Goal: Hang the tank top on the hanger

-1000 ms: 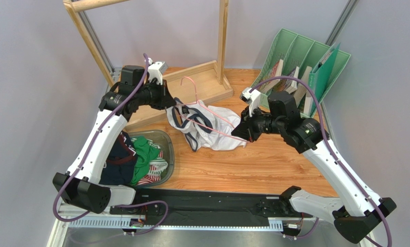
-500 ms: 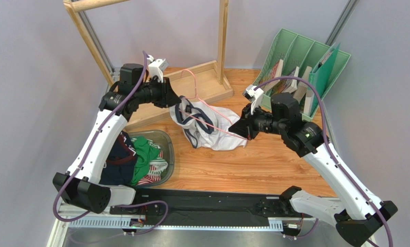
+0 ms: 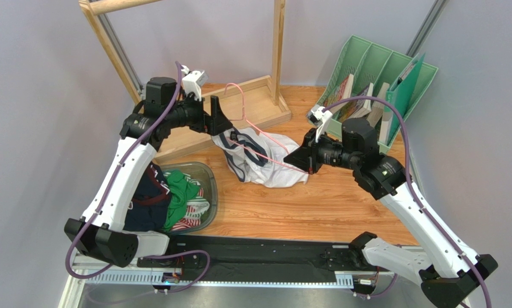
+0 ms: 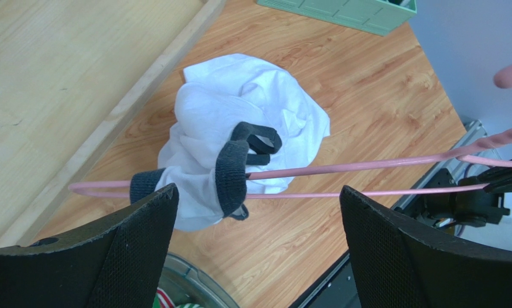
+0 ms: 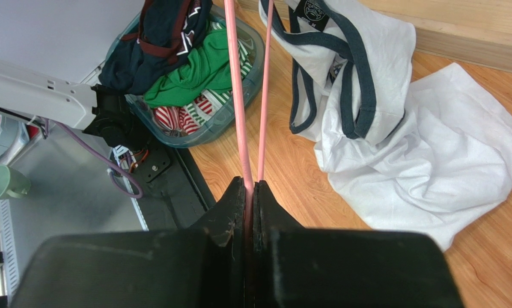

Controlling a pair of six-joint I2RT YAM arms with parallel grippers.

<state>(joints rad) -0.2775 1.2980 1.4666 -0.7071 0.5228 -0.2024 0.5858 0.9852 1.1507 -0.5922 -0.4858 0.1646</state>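
The white tank top (image 3: 260, 154) with navy trim lies bunched on the wooden table. One navy-edged strap (image 4: 233, 174) is looped over the left end of the pink wire hanger (image 4: 368, 167), and the rest of the shirt (image 4: 246, 109) sags to the table. My left gripper (image 3: 217, 119) hovers just above that strap, jaws wide open and holding nothing (image 4: 258, 212). My right gripper (image 3: 301, 160) is shut on the hanger's right end (image 5: 251, 192) and holds the hanger (image 5: 238, 96) off the table, with the shirt (image 5: 419, 160) to its left.
A wooden rack frame (image 3: 255, 102) stands behind the shirt. A clear bin (image 3: 208, 176) at the near left holds green, striped and dark navy garments (image 5: 188, 77). A green file organiser (image 3: 381, 74) with books stands at the back right.
My left gripper has opened and let go of the tank top's strap, which now hangs on the hanger's left end. The right gripper keeps its grip and has risen slightly.
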